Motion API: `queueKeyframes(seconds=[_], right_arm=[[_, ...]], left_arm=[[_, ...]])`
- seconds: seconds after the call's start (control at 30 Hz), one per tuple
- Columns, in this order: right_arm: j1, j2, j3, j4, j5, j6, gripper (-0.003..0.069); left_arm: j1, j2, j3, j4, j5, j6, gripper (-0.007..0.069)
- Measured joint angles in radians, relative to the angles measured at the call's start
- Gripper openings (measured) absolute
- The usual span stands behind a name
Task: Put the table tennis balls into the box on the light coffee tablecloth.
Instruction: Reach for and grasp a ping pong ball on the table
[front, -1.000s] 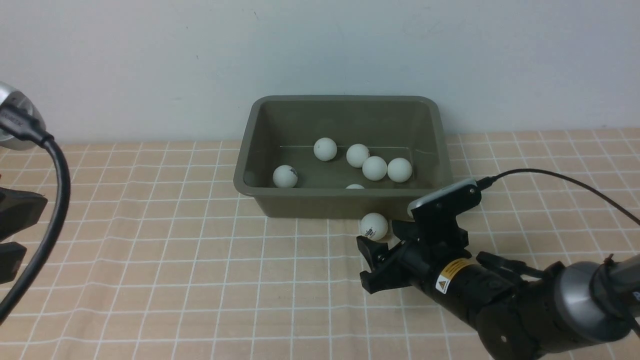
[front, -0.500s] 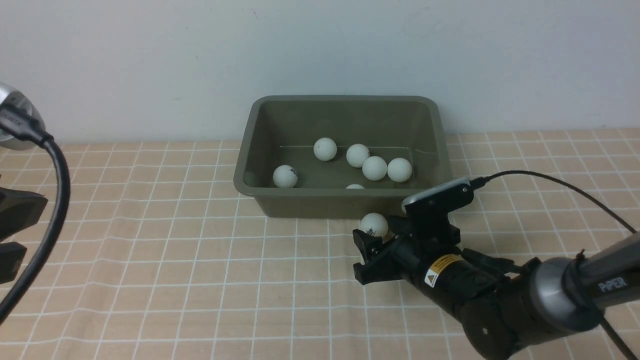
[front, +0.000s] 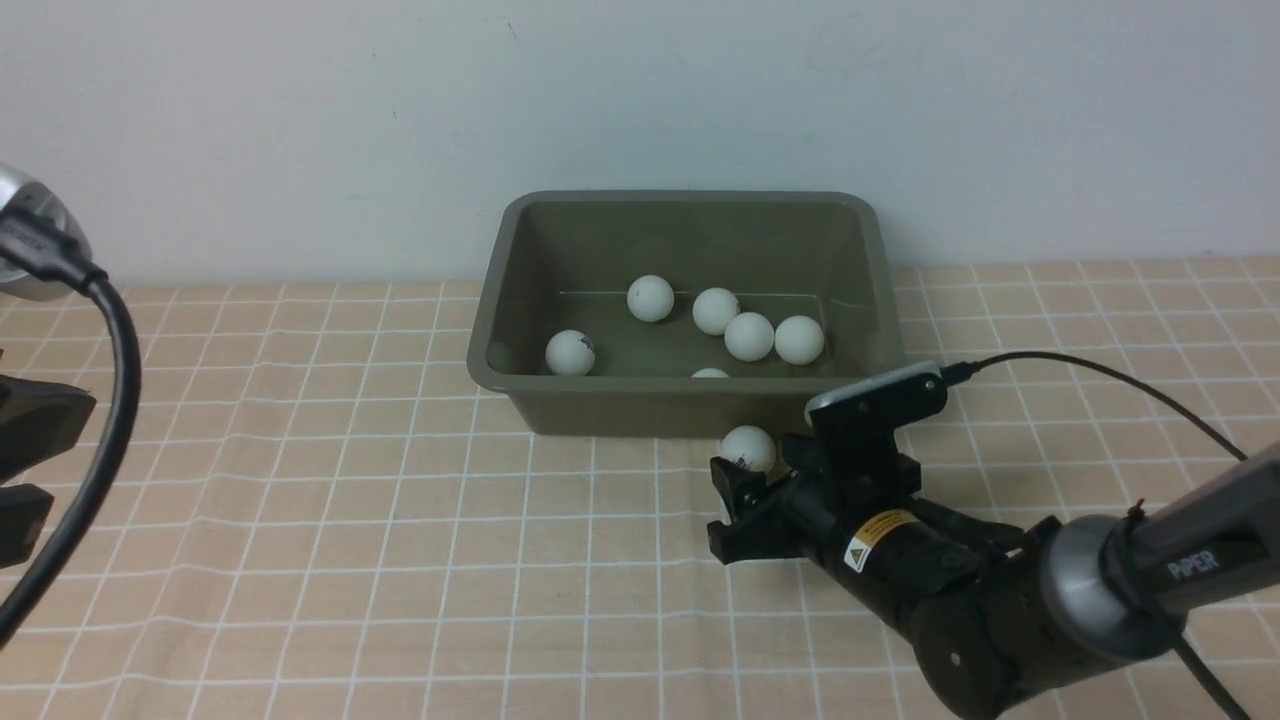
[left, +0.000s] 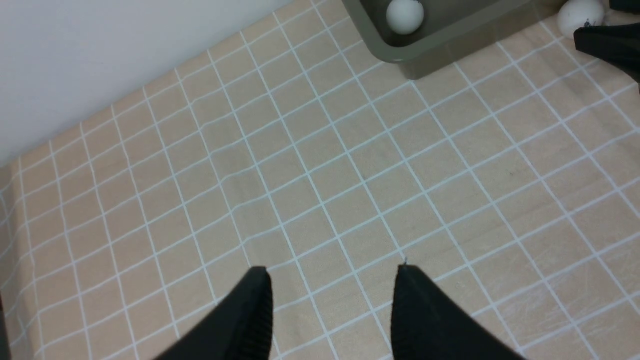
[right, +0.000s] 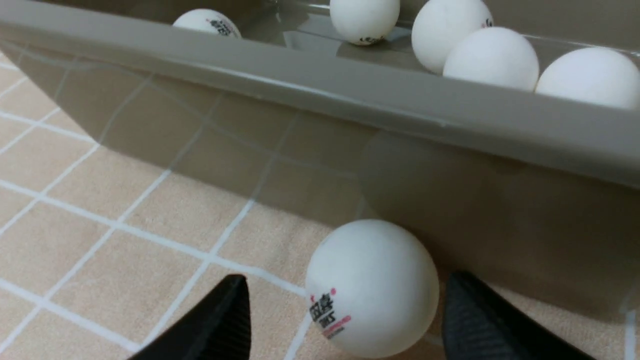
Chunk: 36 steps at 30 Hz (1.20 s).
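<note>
Box (front: 640, 410) holds six balls (front: 749, 336) (seventh ball (front: 747, 448) outside)

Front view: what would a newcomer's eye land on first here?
The olive-green box at the back of the checked cloth, with six white balls inside. Next, the lone ball on the cloth just outside the box's near side, with the right pincer open either side of it.

One table tennis ball (right: 372, 287), printed with a dark and red mark, is seen on the light coffee tablecloth (right: 100, 225), just outside the box (right: 320, 100) at its outer wall. The ball is flanked by the parted fingertips (right: 220, 320) of the right gripper (right: 345, 282), neither clearly touching it. Inside the box, five more balls (right: 492, 57) are seen beyond the rim.
</note>
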Motion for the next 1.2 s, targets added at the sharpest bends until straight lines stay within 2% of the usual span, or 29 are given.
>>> queueKeyframes(seconds=[0.67, 0.8, 0.9, 1.2], right_arm=[[0.000, 0.055, -0.041, 0.003, -0.003, 0.000, 0.0465], [0.000, 0.055, -0.041, 0.028, -0.006, 0.000, 0.0425], [0.000, 0.055, -0.041, 0.075, -0.006, -0.012, 0.0316], [0.000, 0.002, -0.041, 0.097, 0.063, -0.108, 0.0316]], left_arm=[[0.000, 0.000, 0.000, -0.002, 0.000, 0.001, 0.0266], [0.000, 0.000, 0.000, -0.002, 0.000, 0.001, 0.0266], [0.000, 0.000, 0.000, -0.002, 0.000, 0.007, 0.0266], [0.000, 0.000, 0.000, -0.002, 0.000, 0.007, 0.0266]])
